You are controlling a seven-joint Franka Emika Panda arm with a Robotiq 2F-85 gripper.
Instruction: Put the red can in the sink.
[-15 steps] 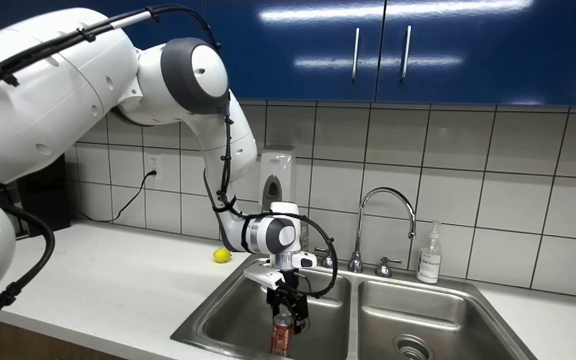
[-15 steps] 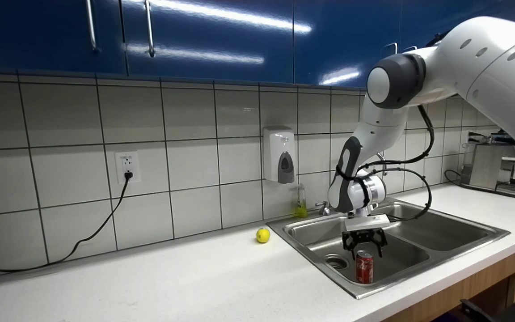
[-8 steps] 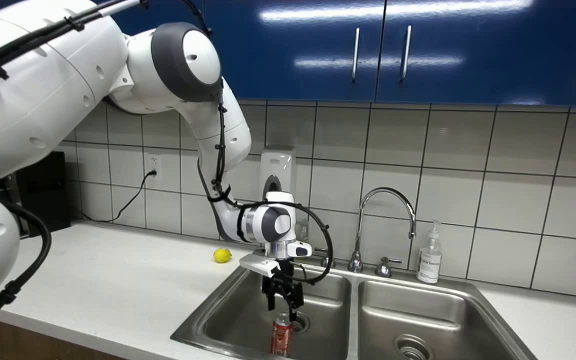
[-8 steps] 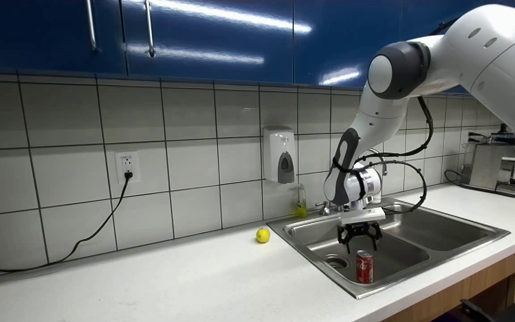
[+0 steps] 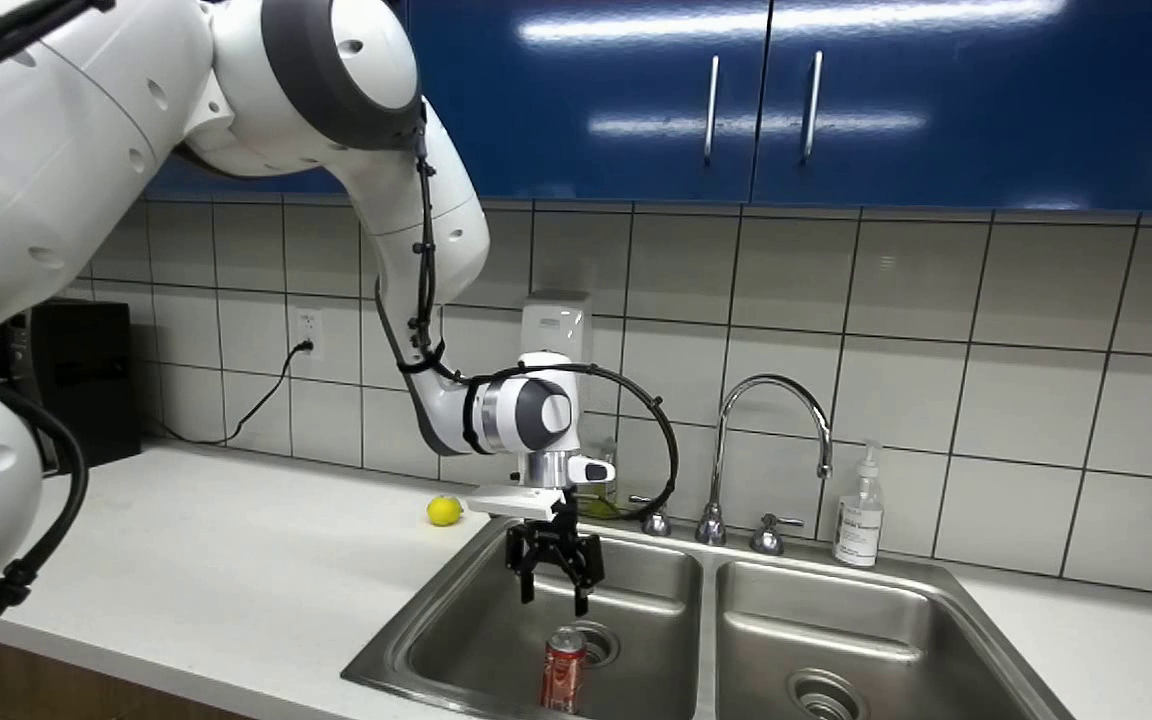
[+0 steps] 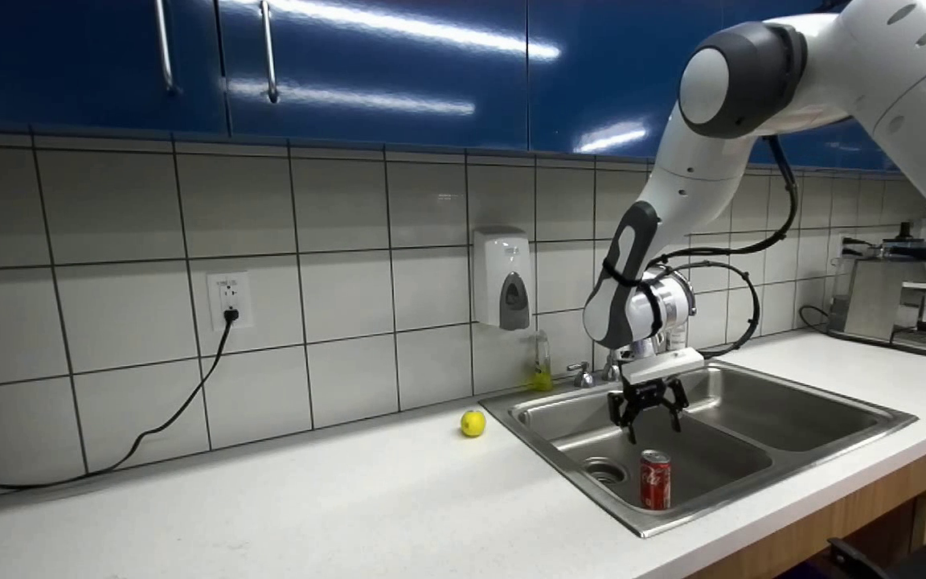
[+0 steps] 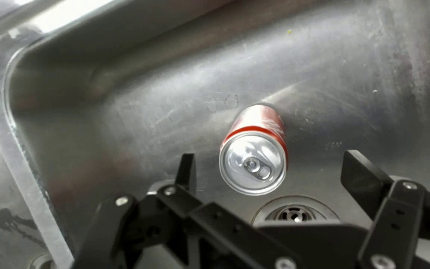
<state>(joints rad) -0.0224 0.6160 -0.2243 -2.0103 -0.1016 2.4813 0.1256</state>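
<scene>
The red can (image 5: 563, 672) stands upright on the floor of the sink's left basin, near the front, in an exterior view. It also shows in an exterior view (image 6: 655, 481) and in the wrist view (image 7: 258, 117), silvery top toward the camera. The stainless double-basin sink (image 5: 707, 640) is in both exterior views (image 6: 585, 480) and in the wrist view (image 7: 17, 149). My gripper (image 5: 554, 600) is open and empty, above and behind the can, apart from it (image 6: 654, 433). In the wrist view, the gripper's fingers (image 7: 269, 160) stand apart on either side of the can's top, not touching it.
A curved chrome faucet (image 5: 721, 450) with handles rises behind the sink. A soap bottle (image 5: 858, 525) stands right of it. A yellow round object (image 5: 444, 510) lies on the counter left of the sink. A wall dispenser (image 6: 503, 277) hangs behind. A coffee machine (image 6: 897, 297) stands farther along.
My gripper has risen from around the can's top and moved back, away from it, while turning a little. The can has stayed upright in the same place.
</scene>
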